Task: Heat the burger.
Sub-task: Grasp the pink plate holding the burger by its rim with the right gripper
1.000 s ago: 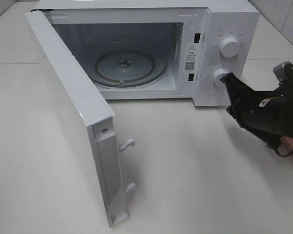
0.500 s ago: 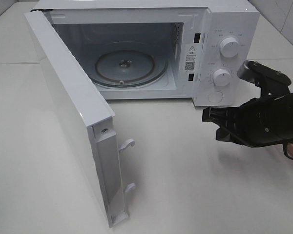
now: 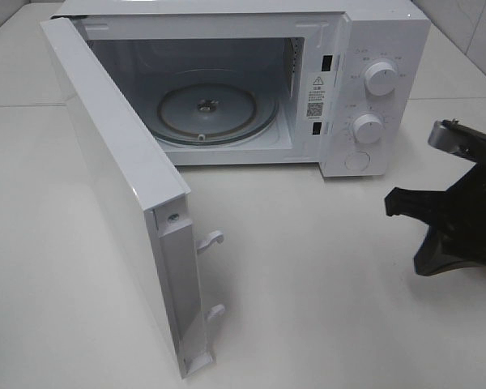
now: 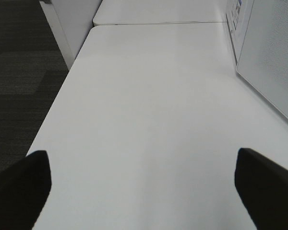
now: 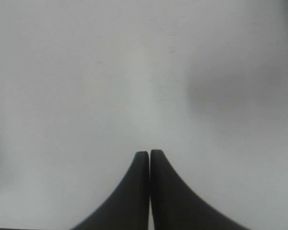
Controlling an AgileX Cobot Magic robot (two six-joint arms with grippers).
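- So far, only the door (image 3: pixel 121 178) is dealt with: it stands wide open, swung to the near left.
- Left gripper (image 4: pixel 141 154): jaws spread wide, empty, over the table (image 3: pixel 324 308).
- Right gripper (image 5: pixel 149 154): jaws pressed together, holding nothing, at the right.
- Turntable (image 3: pixel 215 113), farther back in the microwave (image 3: pixel 373 49): nothing on it.
- Burger: in no view. Fetching, loading, closing and timing all remain.

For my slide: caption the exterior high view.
White microwave, door swung open, round glass turntable inside; black right gripper shut above white table.
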